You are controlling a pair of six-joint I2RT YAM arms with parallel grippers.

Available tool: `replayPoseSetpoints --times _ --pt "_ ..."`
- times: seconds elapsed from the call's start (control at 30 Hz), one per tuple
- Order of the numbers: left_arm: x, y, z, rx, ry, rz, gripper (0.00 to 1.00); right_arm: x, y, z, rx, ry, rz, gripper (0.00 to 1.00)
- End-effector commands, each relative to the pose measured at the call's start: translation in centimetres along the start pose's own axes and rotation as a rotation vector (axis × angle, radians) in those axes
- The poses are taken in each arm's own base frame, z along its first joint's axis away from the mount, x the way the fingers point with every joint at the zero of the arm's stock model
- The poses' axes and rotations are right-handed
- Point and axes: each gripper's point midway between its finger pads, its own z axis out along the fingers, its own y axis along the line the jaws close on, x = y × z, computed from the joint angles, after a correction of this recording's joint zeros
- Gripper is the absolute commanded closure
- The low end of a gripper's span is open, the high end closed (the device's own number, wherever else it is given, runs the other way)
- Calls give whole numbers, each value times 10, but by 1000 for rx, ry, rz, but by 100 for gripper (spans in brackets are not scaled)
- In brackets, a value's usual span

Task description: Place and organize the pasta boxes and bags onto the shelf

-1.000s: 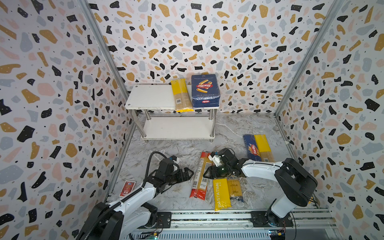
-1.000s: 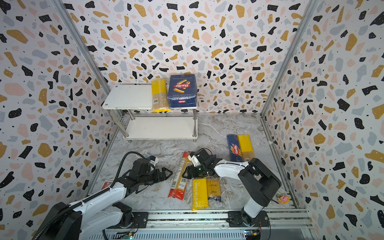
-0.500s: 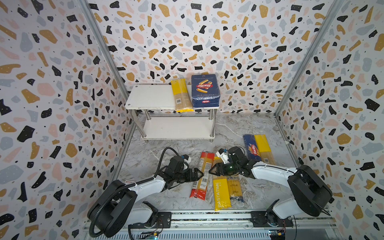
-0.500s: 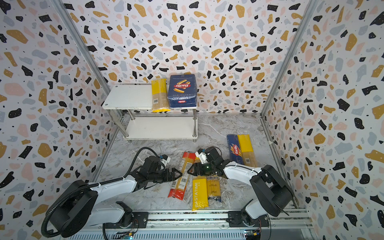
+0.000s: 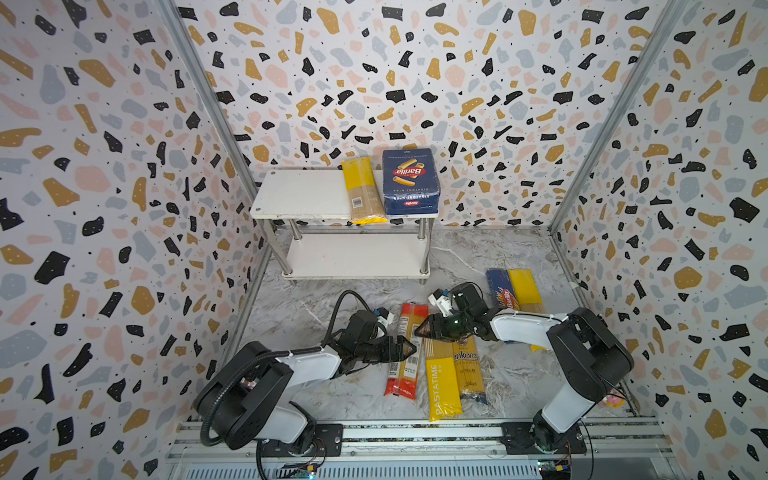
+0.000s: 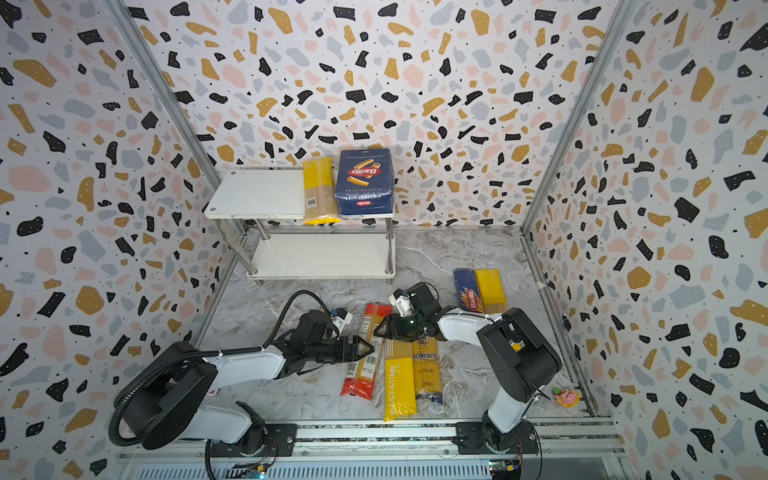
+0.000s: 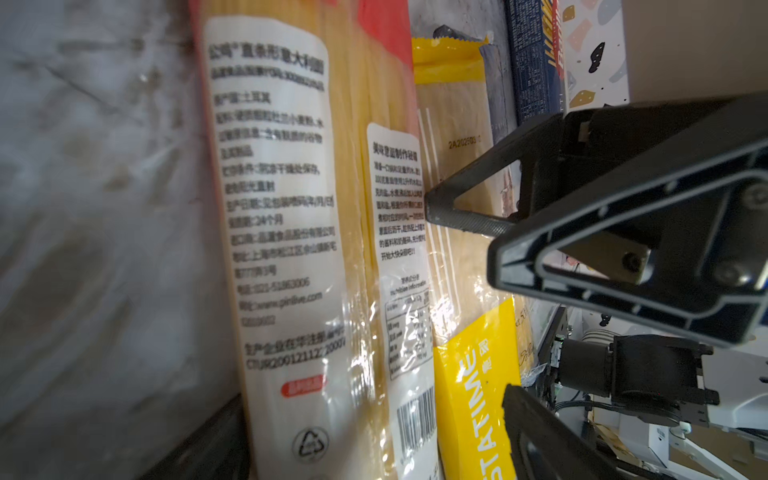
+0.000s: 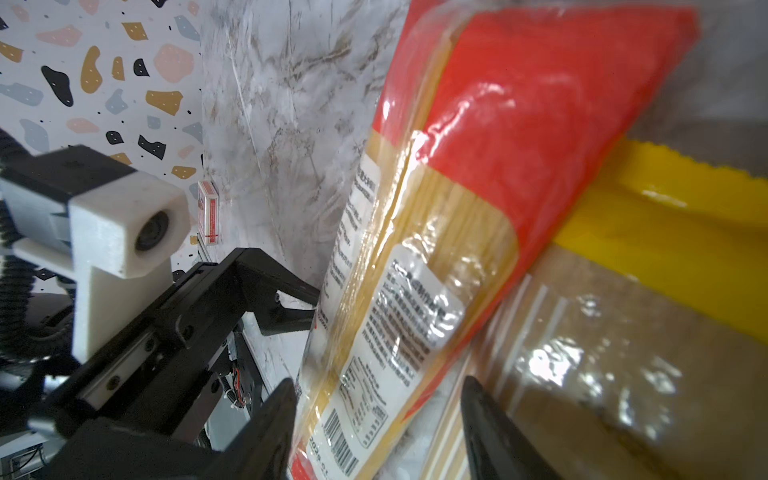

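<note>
Both top views overlook everything — wrist views, close, share the red-ended bag [image 7: 291, 208].

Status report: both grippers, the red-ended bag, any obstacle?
Left gripper open, right gripper open, both at red-ended bag. Bag lies on floor. PASTATIME bag right against it.

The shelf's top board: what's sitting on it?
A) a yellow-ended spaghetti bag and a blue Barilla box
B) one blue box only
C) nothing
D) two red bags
A: a yellow-ended spaghetti bag lies beside the blue Barilla box on the top board of the shelf.
</note>
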Motion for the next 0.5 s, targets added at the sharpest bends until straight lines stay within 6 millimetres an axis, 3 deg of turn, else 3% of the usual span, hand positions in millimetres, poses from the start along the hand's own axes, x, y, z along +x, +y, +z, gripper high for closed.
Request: replayPoseSetpoints --times 0.0,0.13,0.47 --pt "7 -3 11 24 39 -1 11 7 1 -10 3 -5 9 38" --pt "13 -6 21 39 68 1 14 12 -6 -3 -1 19 31 47" --pt "16 -15 27 79 63 -11 16 17 8 11 -1 59 -11 63"
